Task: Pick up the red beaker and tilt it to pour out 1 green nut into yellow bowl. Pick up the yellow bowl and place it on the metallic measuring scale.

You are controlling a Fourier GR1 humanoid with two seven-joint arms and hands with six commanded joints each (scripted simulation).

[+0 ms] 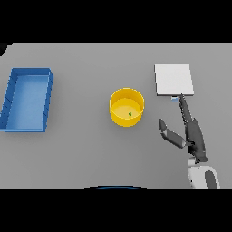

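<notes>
Right hand (pixel 192 133): open, fingers straight, thumb spread, holding nothing.
Yellow bowl (pixel 127 107): left of thumb; apparently one green nut (pixel 130 114) inside.
Scale (pixel 174 79): at fingertips.

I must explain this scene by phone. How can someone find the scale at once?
Start at the grey table and go to its far right part. Right of the yellow bowl, beyond the right hand, lies the scale. It alone is flat, square and pale.

Left of the dark right hand (pixel 194 133) sit a yellow bowl (pixel 127 107) holding a green nut (pixel 130 114) and a blue tray (pixel 27 99), a pale grey scale (pixel 174 79) just beyond its fingertips.
</notes>
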